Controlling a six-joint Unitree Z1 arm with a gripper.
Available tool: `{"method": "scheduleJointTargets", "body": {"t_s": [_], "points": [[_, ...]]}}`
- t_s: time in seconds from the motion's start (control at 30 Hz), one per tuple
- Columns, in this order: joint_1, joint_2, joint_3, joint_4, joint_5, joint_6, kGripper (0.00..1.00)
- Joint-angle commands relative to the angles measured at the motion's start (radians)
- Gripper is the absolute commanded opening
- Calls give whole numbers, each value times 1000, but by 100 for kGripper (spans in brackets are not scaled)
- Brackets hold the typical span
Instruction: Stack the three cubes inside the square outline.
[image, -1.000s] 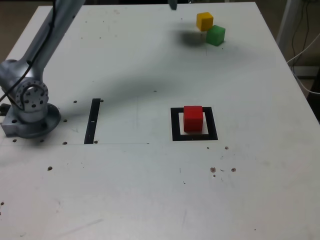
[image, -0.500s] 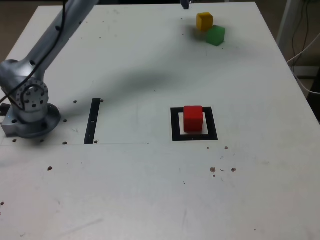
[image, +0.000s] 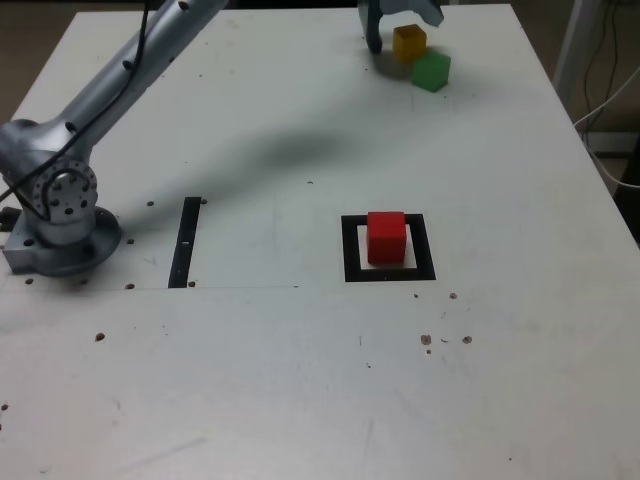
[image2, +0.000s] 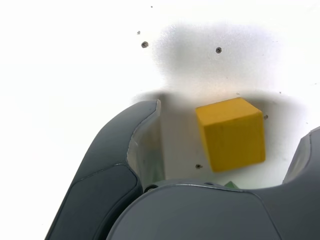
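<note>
The yellow cube (image: 410, 44) rests on the table at the far end, with the green cube (image: 431, 71) touching its near right corner. My gripper (image: 404, 24) hangs open over the yellow cube, one finger on each side. In the wrist view the yellow cube (image2: 231, 134) lies between the dark fingers (image2: 125, 150) with gaps on both sides, and the gripper (image2: 230, 122) holds nothing. A sliver of the green cube (image2: 230, 184) shows at the gripper body's edge. The red cube (image: 386, 237) stands inside the square outline (image: 350, 250) at mid-table.
The arm's base (image: 55, 215) sits at the exterior view's left, with its links reaching across to the far end. A thin black strip (image: 185, 242) lies beside the base. A white cable (image: 610, 100) hangs past the table's right edge.
The gripper has come down and to the right from the top edge into view, and now straddles the yellow cube. Its shadow has closed in on the cube. The cubes have not moved.
</note>
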Motion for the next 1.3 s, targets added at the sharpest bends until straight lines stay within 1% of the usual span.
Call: {"method": "scheduleJointTargets", "body": {"t_s": [0.0, 0.23, 0.47, 0.73, 0.83, 0.9, 1.07, 1.13, 1.2, 1.27], "points": [[-6, 15, -24, -15, 1, -10, 94], [-16, 34, -21, -51, 14, -29, 92], [-28, 41, -20, -58, 30, -44, 85], [-32, 40, -23, -50, 17, -56, 76], [-33, 40, -21, -50, 11, -63, 70], [-34, 41, -20, -51, 12, -69, 65], [-42, 40, -22, -64, 26, -80, 43], [-44, 39, -23, -71, 28, -81, 37], [-44, 37, -24, -76, 26, -81, 33], [-44, 37, -24, -79, 21, -81, 31]]}}
